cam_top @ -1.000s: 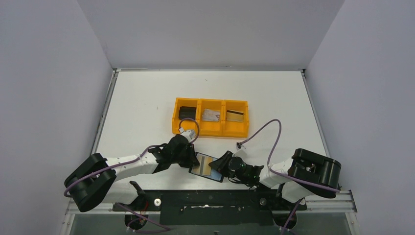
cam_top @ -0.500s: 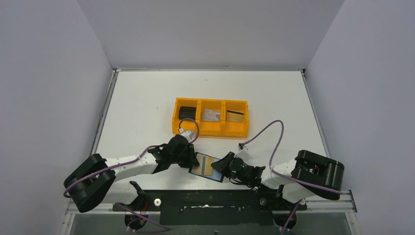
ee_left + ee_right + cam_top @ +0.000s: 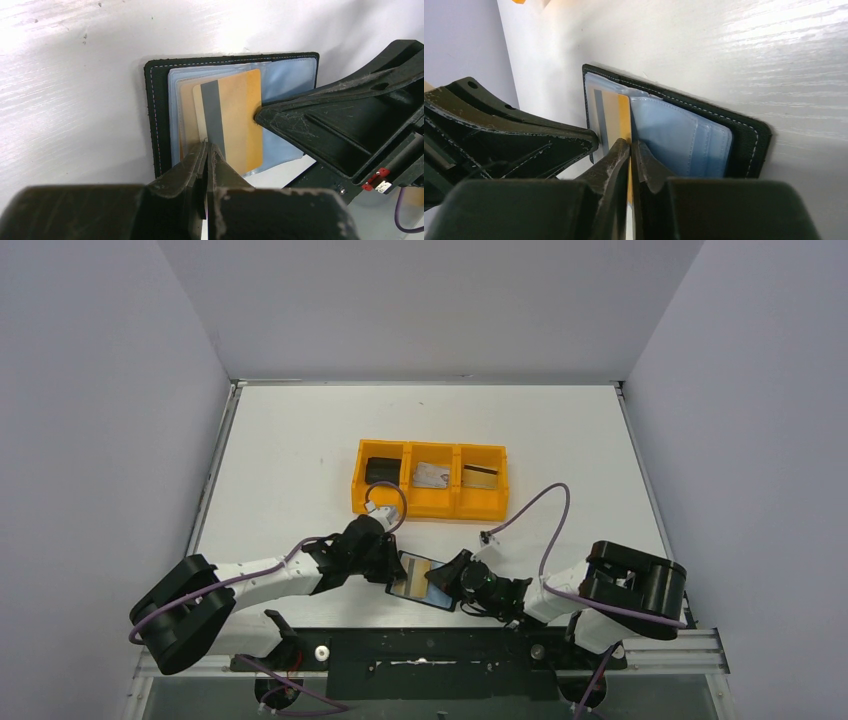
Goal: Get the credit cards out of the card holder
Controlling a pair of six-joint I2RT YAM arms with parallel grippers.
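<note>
**Desk:** Top view, what do you list?

**Operator:** I log a white table. At mid-table is an orange three-compartment plastic tray. It holds a chunky black block in its left bay, a thin silvery-grey card in the middle and a gold tray card with a dark stripe on the right. The flat black bifold card holder lies open near the table's near edge, between the left gripper and the right gripper. I can't read either jaw from here.

**Desk:** Left wrist?

**Operator:** It adds a gold striped card lying on the shiny blue-grey pockets, on the leaf nearer the left gripper. The left fingers are pressed together at the pockets' near edge. Whether they pinch anything, I cannot tell. The right gripper's tip touches the card's edge.

**Desk:** Right wrist?

**Operator:** Only here do I see the right fingers drawn nearly together, nipping that card's edge between them. The holder lies flat, with pale stitching along its cover.
</note>
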